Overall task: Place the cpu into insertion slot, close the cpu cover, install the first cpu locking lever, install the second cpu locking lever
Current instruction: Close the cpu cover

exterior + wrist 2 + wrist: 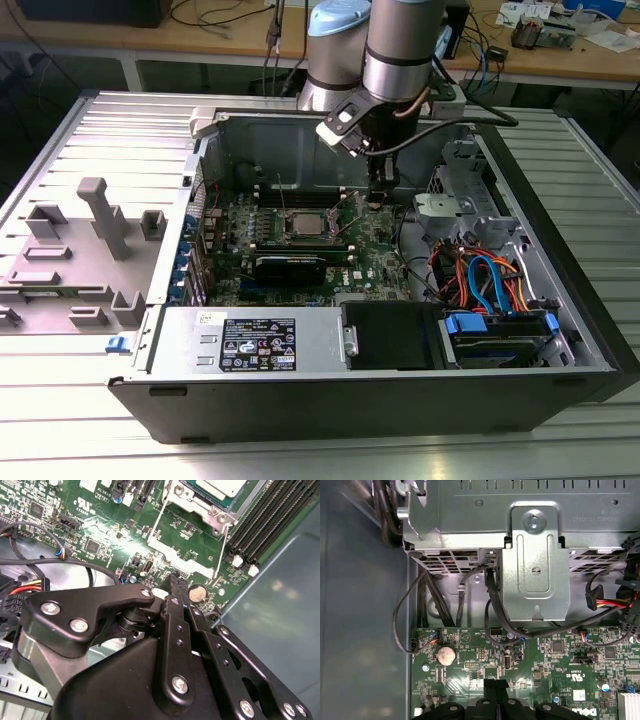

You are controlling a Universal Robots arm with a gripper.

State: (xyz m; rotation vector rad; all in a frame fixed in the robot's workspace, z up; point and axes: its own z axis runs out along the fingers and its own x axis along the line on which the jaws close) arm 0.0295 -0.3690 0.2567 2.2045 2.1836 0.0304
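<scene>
Hanging closed and empty near the exterior view's centre, the tool (378, 200) could be driven into the motherboard (375, 258) beside the cpu (300, 222).

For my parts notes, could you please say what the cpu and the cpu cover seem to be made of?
The cpu: probably metal on top, pale silver with a soft sheen. The cpu cover: likely thin stamped steel, bright glints on its edges.

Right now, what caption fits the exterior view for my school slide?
Robot arm's end effector hangs inside the open computer case, near the insertion slot.
</scene>
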